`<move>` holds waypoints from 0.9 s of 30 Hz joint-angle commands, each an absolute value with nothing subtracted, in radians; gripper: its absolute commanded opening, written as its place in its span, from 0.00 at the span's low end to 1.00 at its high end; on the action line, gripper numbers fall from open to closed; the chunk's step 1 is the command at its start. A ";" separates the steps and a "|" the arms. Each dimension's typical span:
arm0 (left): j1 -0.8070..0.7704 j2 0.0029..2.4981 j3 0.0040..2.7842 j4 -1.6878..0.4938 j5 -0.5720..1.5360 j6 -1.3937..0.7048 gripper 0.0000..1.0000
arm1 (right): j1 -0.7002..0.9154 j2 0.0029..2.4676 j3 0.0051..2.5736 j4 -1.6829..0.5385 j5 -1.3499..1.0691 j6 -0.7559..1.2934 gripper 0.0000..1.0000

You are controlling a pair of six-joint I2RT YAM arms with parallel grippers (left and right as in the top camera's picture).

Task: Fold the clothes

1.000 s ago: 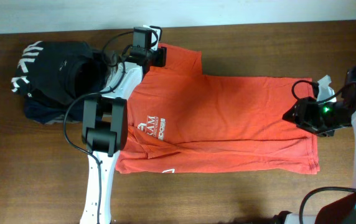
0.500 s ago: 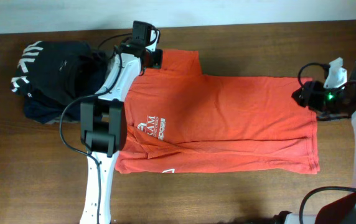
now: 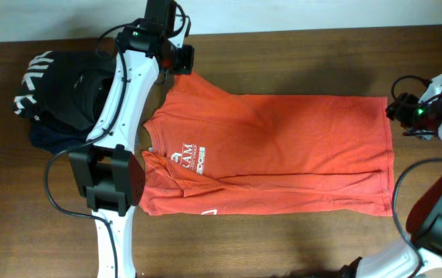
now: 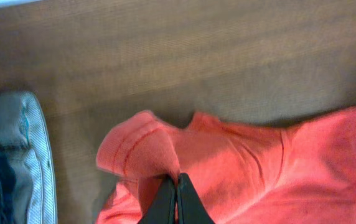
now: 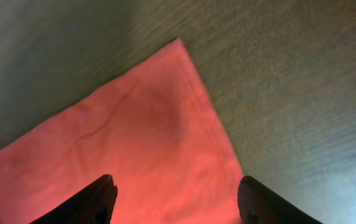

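Wrist views only, left fingers (image 4: 164, 202) pinching T-shirt (image 4: 246, 168) sleeve, right fingers (image 5: 97, 199) spread

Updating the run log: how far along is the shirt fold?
Done: the orange T-shirt lies spread flat, and its near long side looks already folded in, judging by the crease there. In hand: the left gripper is shut on the far sleeve, and the right gripper is open over the far hem corner. Left: folding the far side in, then the crosswise folds.
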State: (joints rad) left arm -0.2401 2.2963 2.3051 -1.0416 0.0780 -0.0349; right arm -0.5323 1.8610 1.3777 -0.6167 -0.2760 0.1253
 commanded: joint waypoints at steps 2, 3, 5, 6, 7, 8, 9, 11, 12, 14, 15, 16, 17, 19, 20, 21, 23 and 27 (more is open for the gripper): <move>-0.253 2.273 2.319 -1.119 0.090 -0.037 0.00 | -0.518 2.027 1.386 -0.485 -0.341 0.113 0.68; -0.257 2.273 2.319 -1.137 0.094 -0.037 0.00 | -0.512 2.056 1.386 -0.450 -0.342 0.113 0.68; -0.265 2.273 2.319 -1.169 0.103 -0.037 0.00 | -0.500 2.096 1.386 -0.397 -0.344 0.113 0.68; -0.268 2.273 2.319 -1.185 0.109 -0.037 0.00 | -0.492 2.119 1.386 -0.365 -0.340 0.113 0.68; -0.274 2.273 2.319 -1.203 0.112 -0.036 0.00 | -0.488 2.134 1.386 -0.344 -0.338 0.114 0.68; -0.279 2.273 2.319 -1.215 0.112 -0.037 0.00 | -0.484 2.144 1.386 -0.327 -0.339 0.114 0.68; -0.284 2.273 2.319 -1.227 0.112 -0.037 0.00 | -0.479 2.156 1.386 -0.305 -0.338 0.114 0.68; -0.295 2.273 2.319 -1.251 0.112 -0.037 0.00 | -0.467 2.175 1.386 -0.271 -0.321 0.114 0.66; -0.299 2.273 2.319 -1.260 0.112 -0.037 0.00 | -0.463 2.178 1.386 -0.262 -0.321 0.113 0.64; -0.305 2.273 2.319 -1.288 0.111 -0.037 0.00 | -0.451 2.185 1.386 -0.254 -0.287 0.114 0.50; -0.305 2.273 2.319 -1.296 0.112 -0.037 0.00 | -0.449 2.186 1.386 -0.254 -0.261 0.114 0.47; -0.306 2.273 2.319 -1.302 0.112 -0.037 0.00 | -0.446 2.186 1.386 -0.254 -0.247 0.115 0.46; -0.306 2.272 2.319 -1.316 0.111 -0.037 0.00 | -0.445 2.186 1.386 -0.254 -0.223 0.114 0.29; -0.306 2.271 2.319 -1.326 0.110 -0.037 0.00 | -0.449 2.185 1.386 -0.259 -0.224 0.115 0.17; -0.306 2.270 2.319 -1.332 0.108 -0.036 0.00 | -0.454 2.180 1.389 -0.276 -0.226 0.113 0.12; -0.305 2.268 2.319 -1.333 0.107 -0.036 0.00 | -0.458 2.171 1.391 -0.286 -0.227 0.113 0.09; -0.304 2.258 2.319 -1.327 0.100 -0.035 0.00 | -0.467 2.148 1.396 -0.303 -0.233 0.113 0.04; -0.304 2.230 2.319 -1.336 0.059 -0.033 0.00 | -0.487 2.062 1.398 -0.331 -0.326 0.113 0.04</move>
State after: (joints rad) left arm -0.3073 2.2963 2.3051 -1.3277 0.0937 -0.0345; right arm -0.4679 2.1376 1.3945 -0.3168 -0.2665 0.1085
